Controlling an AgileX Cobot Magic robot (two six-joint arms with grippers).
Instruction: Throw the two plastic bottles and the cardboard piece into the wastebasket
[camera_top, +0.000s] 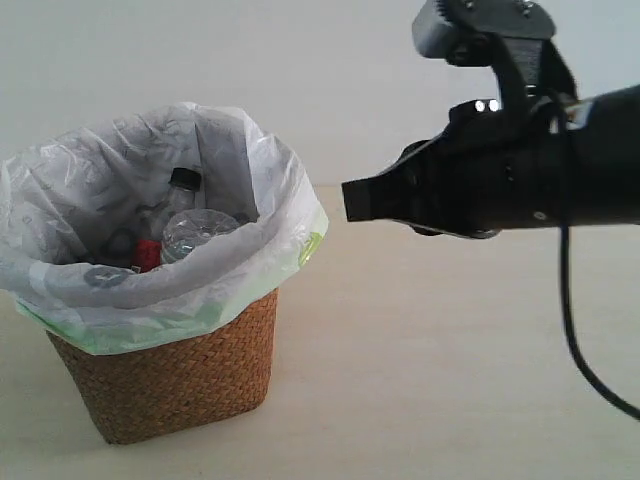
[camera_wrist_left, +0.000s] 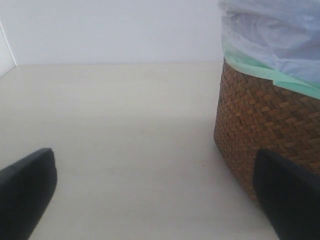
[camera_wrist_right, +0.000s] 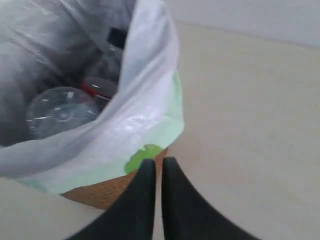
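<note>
The brown wicker wastebasket (camera_top: 180, 375) with its white plastic liner stands on the left of the table. Inside it leans the larger bottle (camera_top: 178, 200) with black cap and red label (camera_wrist_right: 99, 88). Beside it a second clear bottle (camera_top: 198, 230) shows only its rounded end (camera_wrist_right: 60, 112); no green cap is visible. The cardboard piece is hidden. My right gripper (camera_top: 350, 200) hovers to the right of the basket's rim, shut and empty (camera_wrist_right: 158, 163). My left gripper (camera_wrist_left: 154, 165) sits low over the table beside the basket's wicker wall (camera_wrist_left: 260, 120), open and empty.
The basket stands on a pale table (camera_top: 430, 360), with a plain white wall behind. A black cable (camera_top: 572, 330) hangs from the right arm. The liner's green edge (camera_wrist_right: 142, 155) folds over the rim just past the right fingertips.
</note>
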